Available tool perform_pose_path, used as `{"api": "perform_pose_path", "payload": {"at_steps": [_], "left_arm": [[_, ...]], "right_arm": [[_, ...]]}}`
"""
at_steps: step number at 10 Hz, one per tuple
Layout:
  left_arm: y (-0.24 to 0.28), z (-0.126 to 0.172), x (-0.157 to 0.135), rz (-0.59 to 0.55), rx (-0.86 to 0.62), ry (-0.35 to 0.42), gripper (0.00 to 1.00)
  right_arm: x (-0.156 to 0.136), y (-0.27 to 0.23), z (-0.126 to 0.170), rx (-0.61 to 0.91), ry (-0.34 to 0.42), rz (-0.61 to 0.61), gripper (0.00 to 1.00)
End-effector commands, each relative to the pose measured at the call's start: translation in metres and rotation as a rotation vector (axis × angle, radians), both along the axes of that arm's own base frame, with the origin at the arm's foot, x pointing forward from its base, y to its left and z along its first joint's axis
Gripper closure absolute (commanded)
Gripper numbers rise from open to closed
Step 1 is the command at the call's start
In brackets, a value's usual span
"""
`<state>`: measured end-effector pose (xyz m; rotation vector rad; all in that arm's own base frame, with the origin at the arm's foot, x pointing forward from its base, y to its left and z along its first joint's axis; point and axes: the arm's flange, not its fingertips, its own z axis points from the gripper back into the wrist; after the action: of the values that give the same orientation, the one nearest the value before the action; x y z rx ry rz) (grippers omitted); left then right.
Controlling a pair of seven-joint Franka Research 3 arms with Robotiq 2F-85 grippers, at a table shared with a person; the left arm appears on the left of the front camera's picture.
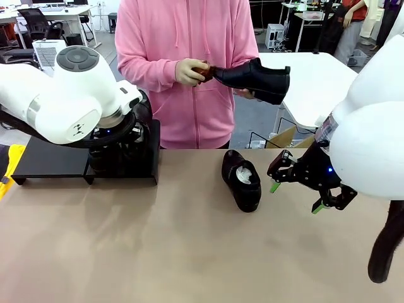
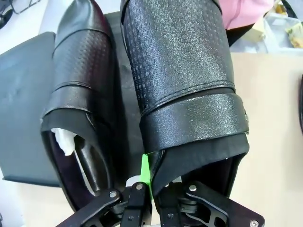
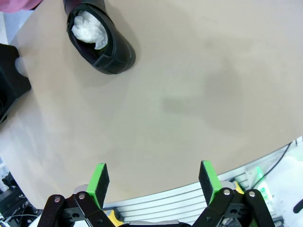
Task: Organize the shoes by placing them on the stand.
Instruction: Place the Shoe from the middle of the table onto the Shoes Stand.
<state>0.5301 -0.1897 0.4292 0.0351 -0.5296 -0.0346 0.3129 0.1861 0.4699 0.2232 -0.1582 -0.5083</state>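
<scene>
Two glossy black shoes stand side by side on the black stand [image 2: 23, 109]. My left gripper [image 2: 151, 182] is shut on the heel rim of the right-hand shoe [image 2: 182, 80]. The shoe beside it [image 2: 80, 75] has white paper inside. In the front view my left arm covers the right end of the stand [image 1: 47, 161]. A third shoe [image 1: 241, 180] [image 3: 99, 40] lies mid-table with paper stuffing. My right gripper [image 1: 295, 197] [image 3: 153, 182] hovers open to its right, holding nothing. The person in pink holds a fourth shoe [image 1: 255, 79] and a brown brush [image 1: 203, 71] above the far edge.
A white table [image 1: 315, 82] and a cardboard box [image 1: 284, 137] stand beyond the far right edge. Something yellow [image 1: 9, 161] lies at the left edge by the stand. The tan tabletop [image 1: 158, 240] is bare in front.
</scene>
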Motion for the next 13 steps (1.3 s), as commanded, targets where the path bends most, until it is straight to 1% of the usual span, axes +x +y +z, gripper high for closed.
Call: {"api": "perform_pose_path", "payload": {"at_steps": [1, 2, 3, 6, 8, 10, 11, 12, 13], "left_arm": [[-0.001, 0.002, 0.005, 0.033, -0.005, -0.001, 1.0], [-0.001, 0.002, 0.005, 0.04, 0.002, 0.003, 1.0], [-0.001, 0.0, 0.006, 0.054, 0.007, 0.011, 0.83], [0.0, -0.002, 0.008, 0.038, 0.014, -0.004, 0.26], [-0.001, 0.003, 0.01, 0.026, 0.013, -0.033, 0.26], [-0.009, 0.017, 0.001, 0.03, -0.003, -0.059, 0.26], [-0.014, 0.029, -0.013, 0.057, -0.049, -0.033, 0.26], [-0.004, 0.012, 0.005, 0.005, -0.005, -0.022, 0.26], [-0.004, 0.012, 0.005, 0.005, -0.005, -0.022, 0.26]], "right_arm": [[0.003, -0.001, -0.002, 0.02, -0.011, 0.019, 0.0], [0.003, -0.001, -0.002, 0.02, -0.011, 0.019, 0.0], [0.003, -0.001, -0.002, 0.02, -0.011, 0.019, 0.0], [0.003, -0.001, -0.002, 0.02, -0.011, 0.019, 0.0], [0.003, -0.001, -0.002, 0.02, -0.011, 0.019, 0.0], [0.003, -0.001, -0.002, 0.02, -0.011, 0.019, 0.0], [0.003, -0.001, -0.002, 0.02, -0.011, 0.019, 0.0], [0.003, -0.001, -0.002, 0.02, -0.011, 0.019, 0.0], [0.003, -0.001, -0.002, 0.02, -0.011, 0.019, 0.0]]}}
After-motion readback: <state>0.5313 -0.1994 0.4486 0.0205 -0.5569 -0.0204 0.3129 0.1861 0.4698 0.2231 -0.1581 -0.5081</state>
